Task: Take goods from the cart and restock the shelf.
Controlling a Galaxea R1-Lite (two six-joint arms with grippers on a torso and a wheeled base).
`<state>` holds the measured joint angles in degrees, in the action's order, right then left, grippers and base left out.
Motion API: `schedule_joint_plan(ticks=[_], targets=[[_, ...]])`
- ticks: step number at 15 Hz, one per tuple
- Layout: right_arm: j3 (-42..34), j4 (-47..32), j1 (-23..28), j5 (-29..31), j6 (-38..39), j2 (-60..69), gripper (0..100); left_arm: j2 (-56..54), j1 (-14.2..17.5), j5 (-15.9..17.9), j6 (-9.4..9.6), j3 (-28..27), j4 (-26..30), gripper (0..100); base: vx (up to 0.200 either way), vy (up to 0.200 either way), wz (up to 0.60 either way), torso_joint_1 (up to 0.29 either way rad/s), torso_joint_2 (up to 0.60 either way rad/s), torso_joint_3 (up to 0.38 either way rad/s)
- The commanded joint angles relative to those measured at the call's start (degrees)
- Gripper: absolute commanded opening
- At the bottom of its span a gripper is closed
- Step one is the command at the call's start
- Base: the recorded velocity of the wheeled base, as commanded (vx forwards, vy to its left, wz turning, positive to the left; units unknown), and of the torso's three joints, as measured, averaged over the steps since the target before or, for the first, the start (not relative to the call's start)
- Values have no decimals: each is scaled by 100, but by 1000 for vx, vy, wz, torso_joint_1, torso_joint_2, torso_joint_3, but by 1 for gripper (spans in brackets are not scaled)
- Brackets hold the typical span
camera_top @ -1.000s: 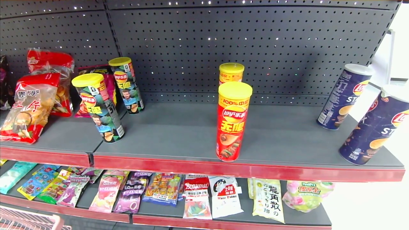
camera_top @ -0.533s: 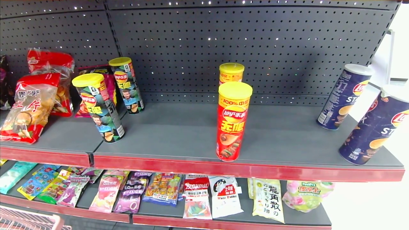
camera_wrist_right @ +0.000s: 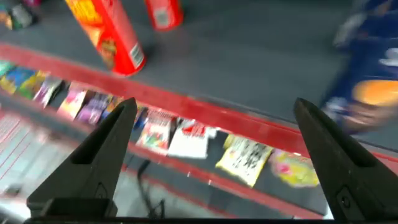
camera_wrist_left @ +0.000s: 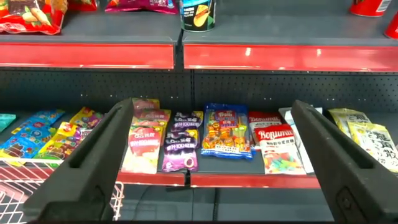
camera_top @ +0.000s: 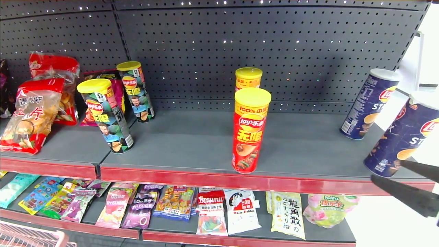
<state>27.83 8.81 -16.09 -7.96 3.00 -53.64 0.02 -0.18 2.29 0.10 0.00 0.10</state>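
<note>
The grey shelf (camera_top: 192,144) with a red front lip carries upright chip cans: a red one (camera_top: 251,130) near the front, a second yellow-lidded one (camera_top: 248,78) behind it, two dark blue ones (camera_top: 369,104) (camera_top: 403,135) at the right and two teal ones (camera_top: 106,116) (camera_top: 135,92) at the left. My right gripper (camera_top: 387,169) is open and empty, low at the right, just in front of the nearer blue can. Its wrist view has the red can (camera_wrist_right: 109,34) and blue can (camera_wrist_right: 367,68) beyond the gripper (camera_wrist_right: 214,104). My left gripper (camera_wrist_left: 212,106) is open and empty, facing the lower shelf.
Red snack bags (camera_top: 31,113) lean at the shelf's left end. The lower shelf (camera_top: 240,236) holds several flat candy packets (camera_wrist_left: 227,130). A pink wire cart's corner (camera_top: 31,236) sits at the bottom left. Bare shelf room lies between the red and blue cans.
My right gripper's open fingers have come into the head view at the lower right. The cans and bags have not moved.
</note>
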Motion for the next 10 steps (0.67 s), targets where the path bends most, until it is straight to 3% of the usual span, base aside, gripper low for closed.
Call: schedule_joint_plan(ticks=[1, 3, 10], targets=[[196, 499, -790, 234, 87, -1711, 100, -2, 1, -1, -1, 0, -1, 100, 0, 0, 0, 0, 0, 0], [469, 797, -1230, 603, 131, -2379, 100, -2, 1, -1, -1, 0, -1, 100, 0, 0, 0, 0, 0, 0], [1207, 876, -1282, 998, 122, -3645, 100, -2, 1, -1, -1, 0, -1, 100, 0, 0, 0, 0, 0, 0]])
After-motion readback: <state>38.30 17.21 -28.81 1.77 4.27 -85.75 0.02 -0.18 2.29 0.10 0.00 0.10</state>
